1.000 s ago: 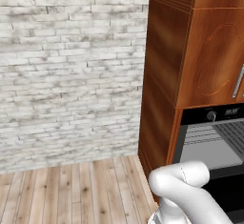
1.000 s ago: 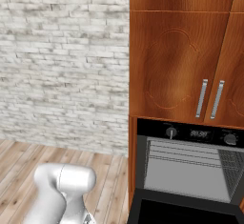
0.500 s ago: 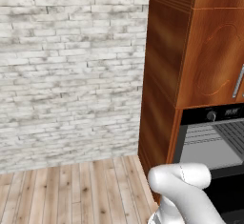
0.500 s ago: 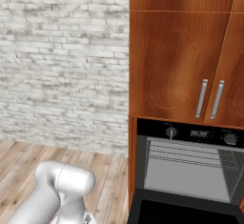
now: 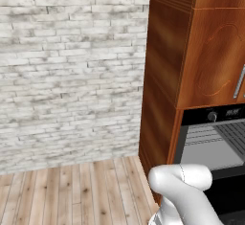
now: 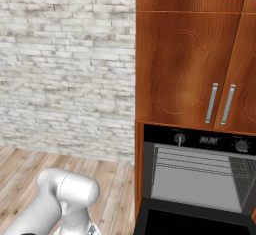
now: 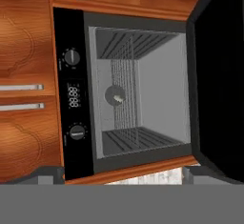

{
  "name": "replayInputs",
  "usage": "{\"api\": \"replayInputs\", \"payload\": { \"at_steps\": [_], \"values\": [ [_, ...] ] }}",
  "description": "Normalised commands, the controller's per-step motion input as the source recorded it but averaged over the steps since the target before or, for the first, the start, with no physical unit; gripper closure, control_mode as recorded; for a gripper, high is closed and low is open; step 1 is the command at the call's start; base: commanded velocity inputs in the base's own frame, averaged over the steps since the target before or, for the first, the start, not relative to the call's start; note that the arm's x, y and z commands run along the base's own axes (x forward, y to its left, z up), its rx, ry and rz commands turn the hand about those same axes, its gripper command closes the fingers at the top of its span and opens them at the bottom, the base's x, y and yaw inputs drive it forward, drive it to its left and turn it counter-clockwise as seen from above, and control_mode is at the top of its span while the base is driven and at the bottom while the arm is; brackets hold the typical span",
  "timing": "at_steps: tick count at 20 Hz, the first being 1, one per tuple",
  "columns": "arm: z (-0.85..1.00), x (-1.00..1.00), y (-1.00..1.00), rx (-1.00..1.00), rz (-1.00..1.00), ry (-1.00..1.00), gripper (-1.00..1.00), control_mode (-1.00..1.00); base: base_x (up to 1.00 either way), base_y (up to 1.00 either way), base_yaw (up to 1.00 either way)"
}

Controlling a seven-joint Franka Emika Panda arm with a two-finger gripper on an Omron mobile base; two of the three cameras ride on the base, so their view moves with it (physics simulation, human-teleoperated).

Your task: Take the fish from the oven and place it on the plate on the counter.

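Brick-walled kitchen, oven (image 7: 136,94) open, racked.

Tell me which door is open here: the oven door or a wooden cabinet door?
The black oven door is open, swung down below the grey cavity. The wooden cabinet doors above it are shut flush.

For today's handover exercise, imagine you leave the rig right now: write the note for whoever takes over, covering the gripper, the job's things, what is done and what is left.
Gripper: open, holding nothing, facing the oven from outside the cavity.
Oven: door open; wire racks and grey interior in sight.
Fish: a small pale thing lies deep inside near the back wall, too small to identify for sure.
Done: oven opened.
Left: reach in, grasp the fish, carry it to the plate on the counter.
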Motion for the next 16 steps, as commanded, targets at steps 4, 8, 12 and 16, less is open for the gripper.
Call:
{"api": "replayInputs", "payload": {
  "at_steps": [4, 8, 12, 16],
  "values": [
    [0.05, 0.65, 0.02, -0.01, 0.06, 0.01, -1.00, -1.00, 0.00, 0.00, 0.00],
    [-0.26, 0.96, 0.02, -0.01, 0.12, 0.03, -1.00, -1.00, 0.00, 0.00, 0.00],
    [-0.23, 1.00, 0.00, 0.00, 0.20, 0.10, -1.00, -1.00, 0.00, 0.00, 0.00],
    [-0.13, 0.99, 0.01, 0.00, 0.29, 0.09, -1.00, -1.00, 0.00, 0.00, 0.00]
  ]
}}
